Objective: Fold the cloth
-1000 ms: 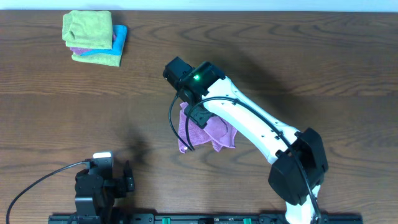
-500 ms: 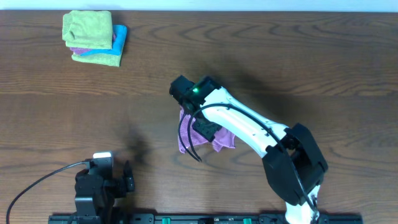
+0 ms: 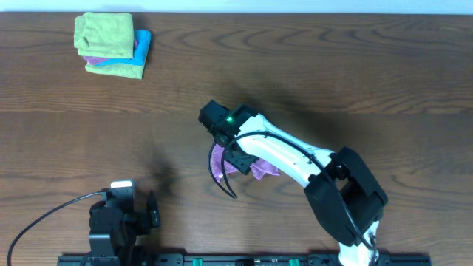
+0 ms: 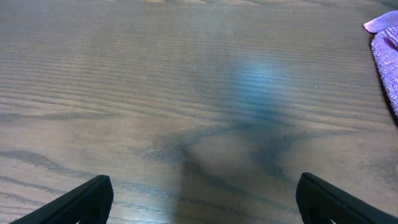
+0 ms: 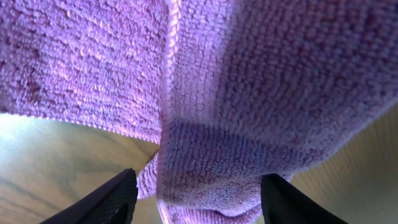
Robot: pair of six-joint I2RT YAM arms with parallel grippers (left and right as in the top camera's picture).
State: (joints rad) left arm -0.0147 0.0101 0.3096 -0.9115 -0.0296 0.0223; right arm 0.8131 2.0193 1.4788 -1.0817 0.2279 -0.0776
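The right arm has drawn back toward its base over the past second, and its fingers point(image 3: 235, 157) now sit over the purple cloth point(image 3: 264, 171) near the middle of the tabletop point(image 3: 369, 66). A second ago the cloth spread wide beside and below the wrist. In the overhead view it now shows only as a narrow strip on one side of the fingers and a small bunch on the other, with the arm covering the rest.

In the right wrist view the cloth point(image 5: 249, 87) fills nearly the whole picture. A thick fold hangs down between the two fingers point(image 5: 199, 198), which stand apart. The fold touches the finger on the right of that picture, while a sliver of bare wood shows between it and the finger on the left. Whether the fingers grip the fold cannot be told.

The left arm has not moved, parked at the near edge, well apart from the cloth. Its fingers point(image 4: 205, 202) are spread wide with nothing but wood grain between them. One edge of the cloth point(image 4: 387, 59) shows far ahead of them, at the right border of that view.

A stack of folded cloths point(image 3: 111, 44), green on top with blue and purple beneath, lies unchanged at the far left corner, well apart from both sets of fingers.
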